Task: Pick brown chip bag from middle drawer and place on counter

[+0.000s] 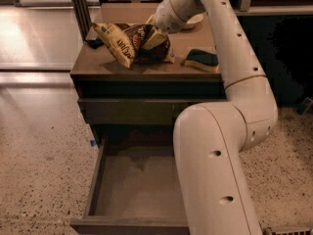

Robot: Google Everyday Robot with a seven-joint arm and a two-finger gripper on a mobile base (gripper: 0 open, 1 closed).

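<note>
cream-white tubular arm (215, 180), dark round holes; gripper (155, 32) above counter (95, 65)

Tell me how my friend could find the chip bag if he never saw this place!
Look at the tan counter on top of the dark cabinet, above the open drawer. Near its middle, at the robot's gripper, is the brown chip bag. It's crinkly with cream ends and a dark brown centre, bigger than the blue-green sponge and the small black packet beside it.
</note>
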